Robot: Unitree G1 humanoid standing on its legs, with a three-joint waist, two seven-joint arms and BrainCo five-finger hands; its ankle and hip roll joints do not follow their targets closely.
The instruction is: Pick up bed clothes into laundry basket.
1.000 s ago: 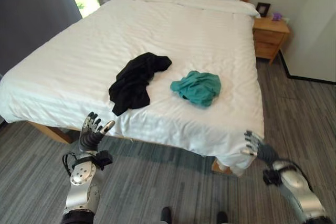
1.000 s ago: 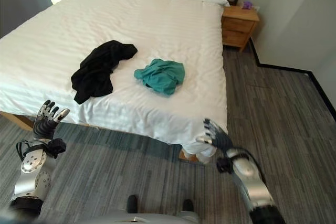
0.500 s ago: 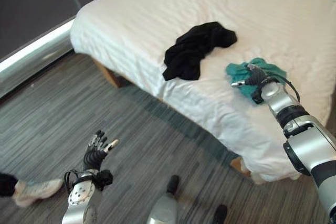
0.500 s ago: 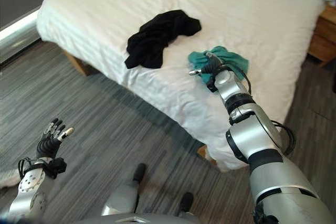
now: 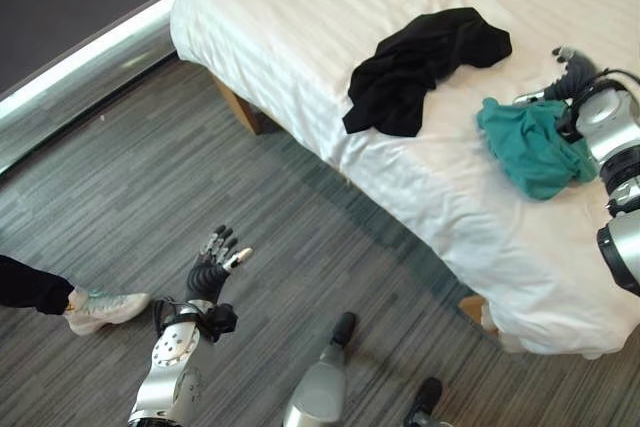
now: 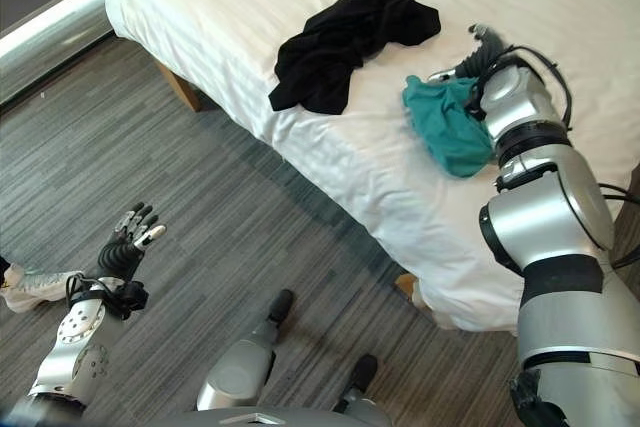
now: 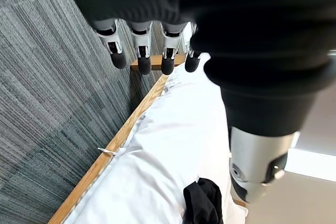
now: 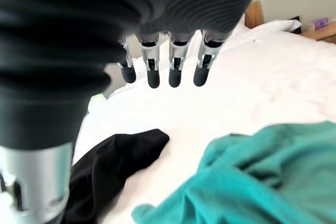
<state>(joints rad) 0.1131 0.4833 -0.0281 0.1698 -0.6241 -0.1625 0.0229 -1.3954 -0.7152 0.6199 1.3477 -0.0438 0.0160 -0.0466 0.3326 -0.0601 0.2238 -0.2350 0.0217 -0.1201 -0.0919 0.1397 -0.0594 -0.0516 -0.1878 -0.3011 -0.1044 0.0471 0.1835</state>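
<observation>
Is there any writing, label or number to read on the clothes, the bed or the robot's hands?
None can be read.
Black garment: no print or tag shows.
Teal garment: plain, no label shows.
White bed: no lettering.
Left hand and right hand: no markings to read.

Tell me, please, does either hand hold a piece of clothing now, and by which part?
Nothing is held. The right hand hovers open over the teal garment beside the black garment on the bed; the left hand is open above the floor.
</observation>
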